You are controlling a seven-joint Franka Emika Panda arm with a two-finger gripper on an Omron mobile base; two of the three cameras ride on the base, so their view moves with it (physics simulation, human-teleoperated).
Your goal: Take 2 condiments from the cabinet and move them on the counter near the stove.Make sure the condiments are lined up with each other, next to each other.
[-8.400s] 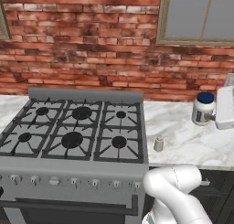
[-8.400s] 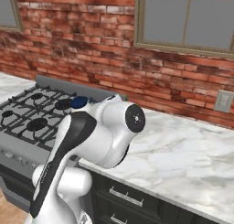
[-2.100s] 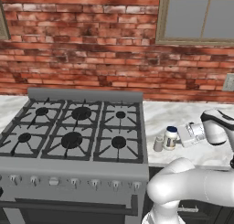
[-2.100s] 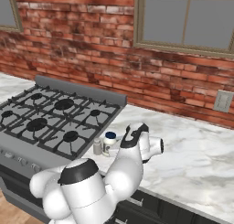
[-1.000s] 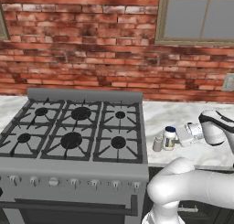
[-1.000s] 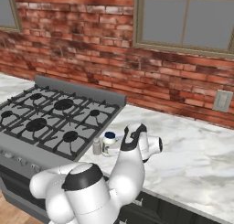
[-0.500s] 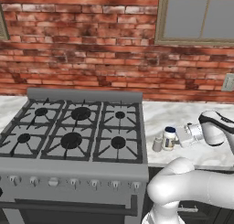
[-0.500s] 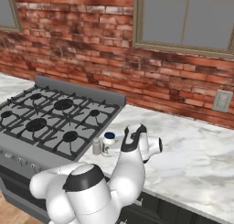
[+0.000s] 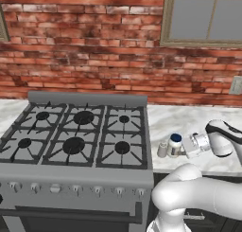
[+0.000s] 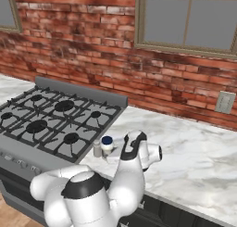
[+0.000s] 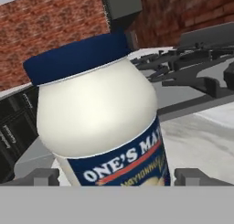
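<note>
The white jar [image 11: 103, 122] with a dark blue lid and a label stands upright on the marble counter [image 9: 208, 122], close to the right edge of the stove [image 9: 80, 131]. The small grey shaker [image 9: 162, 149] stands just left of the jar [image 9: 175, 145], almost touching it. My gripper [image 9: 185, 146] reaches in low from the right and is open. In the hand view its fingertips [image 11: 43, 176] stand on either side of the jar, a little apart from it. The right base view shows the shaker [image 10: 97, 148], the jar [image 10: 107, 145] and the gripper [image 10: 116, 150] in a row. The cabinet is below the counter.
The six-burner stove [image 10: 46, 119] takes up the left side. A red brick wall [image 9: 94, 46] with a window [image 9: 208, 15] runs behind. An outlet [image 10: 225, 102] sits on the wall at the right. Marble counter [image 10: 199, 152] stretches to the right of the gripper.
The fingers have spread wider and let go of the jar, which stays upright beside the shaker. The arm has hardly moved.
</note>
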